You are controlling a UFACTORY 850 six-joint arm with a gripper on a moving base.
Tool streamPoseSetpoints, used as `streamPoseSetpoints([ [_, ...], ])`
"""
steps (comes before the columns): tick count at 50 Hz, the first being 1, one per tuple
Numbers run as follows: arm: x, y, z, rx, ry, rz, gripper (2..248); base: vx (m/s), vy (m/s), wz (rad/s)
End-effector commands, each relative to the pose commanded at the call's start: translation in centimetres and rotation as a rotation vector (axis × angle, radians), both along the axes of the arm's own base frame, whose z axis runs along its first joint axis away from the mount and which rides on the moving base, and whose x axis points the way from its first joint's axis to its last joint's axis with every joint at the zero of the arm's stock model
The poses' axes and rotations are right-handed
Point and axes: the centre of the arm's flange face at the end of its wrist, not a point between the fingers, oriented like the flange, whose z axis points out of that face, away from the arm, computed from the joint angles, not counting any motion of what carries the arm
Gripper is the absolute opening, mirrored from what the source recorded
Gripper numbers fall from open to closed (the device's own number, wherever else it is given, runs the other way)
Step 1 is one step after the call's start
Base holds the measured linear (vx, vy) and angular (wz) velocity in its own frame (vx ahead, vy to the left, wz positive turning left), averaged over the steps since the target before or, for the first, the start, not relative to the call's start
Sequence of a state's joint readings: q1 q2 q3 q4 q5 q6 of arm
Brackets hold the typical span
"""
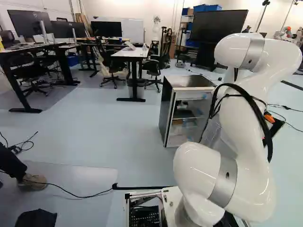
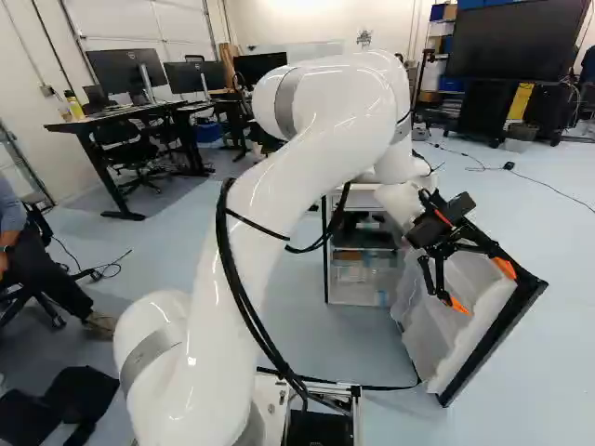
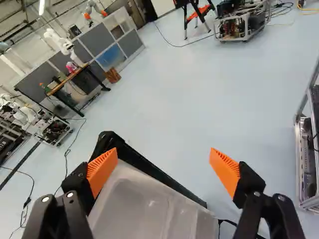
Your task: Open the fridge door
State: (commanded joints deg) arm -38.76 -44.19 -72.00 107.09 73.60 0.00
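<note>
The gripper (image 2: 482,286) is wide open and holds nothing; one finger is at the door (image 2: 446,321) (touching or not, I cannot tell); this door stands open, swung out from the fridge (image 1: 189,118).

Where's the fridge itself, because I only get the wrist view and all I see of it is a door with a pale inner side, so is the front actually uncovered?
Observer: Yes. In the right base view the fridge stands to the left of its door, which is swung well out, leaving the front uncovered.
Operator: Okay, my view doesn't show inside it. What's in there?
Observer: The right base view shows something dark on the upper level, with what look like clear bins below. I can't tell what the dark thing is.
</note>
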Motion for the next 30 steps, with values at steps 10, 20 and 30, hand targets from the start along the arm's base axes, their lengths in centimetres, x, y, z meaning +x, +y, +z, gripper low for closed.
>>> streamPoseSetpoints([
  [10,-0.8,1.5,0.2,-0.007,0.052,0.092,247,0.0,0.0,0.0],
  [20,-1.6,3.1,0.3,-0.008,0.093,0.191,247,0.0,0.0,0.0],
  [30,-2.3,4.7,0.2,0.009,0.114,0.297,247,0.0,0.0,0.0],
])
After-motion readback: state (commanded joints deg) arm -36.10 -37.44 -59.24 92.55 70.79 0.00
